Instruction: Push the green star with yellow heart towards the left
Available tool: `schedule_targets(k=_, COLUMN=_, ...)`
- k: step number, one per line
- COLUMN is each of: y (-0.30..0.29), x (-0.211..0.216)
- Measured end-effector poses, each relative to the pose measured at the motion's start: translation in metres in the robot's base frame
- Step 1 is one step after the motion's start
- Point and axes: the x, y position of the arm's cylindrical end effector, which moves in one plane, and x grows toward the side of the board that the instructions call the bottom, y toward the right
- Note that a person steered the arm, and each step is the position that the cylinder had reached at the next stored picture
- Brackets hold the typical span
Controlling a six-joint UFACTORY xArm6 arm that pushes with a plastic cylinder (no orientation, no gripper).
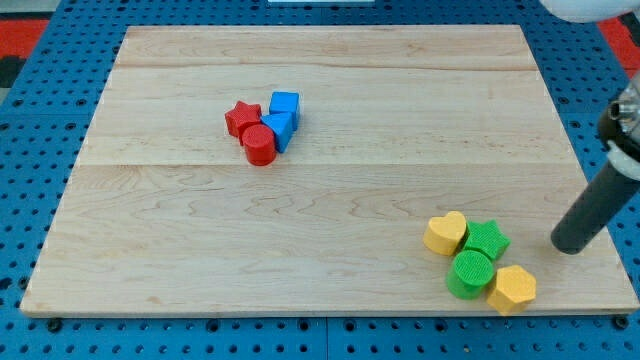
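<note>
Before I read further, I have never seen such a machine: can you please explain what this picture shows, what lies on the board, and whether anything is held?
There is one picture, from one camera looking down at a slant on a wooden board; where the camera is mounted is not known. The dark rod at the view's right is the end of a robot arm. It has no hand, so it holds nothing; it only pushes blocks with my tip.

Near the board's middle top sits a tight group: a red star, a red cylinder, a blue cube and another blue block.

At the lower right is a second group: a yellow heart, a green star, a green cylinder and a yellow block. My tip stands to the right of the green star, apart from it.
</note>
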Motion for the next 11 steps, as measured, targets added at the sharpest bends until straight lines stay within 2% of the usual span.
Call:
schedule_targets(k=4, y=-0.011, x=0.000)
schedule_targets(k=7, y=-0.095, x=0.001)
schedule_targets(k=10, y=-0.247, x=-0.044)
schedule_targets(k=11, y=-0.214, x=-0.006)
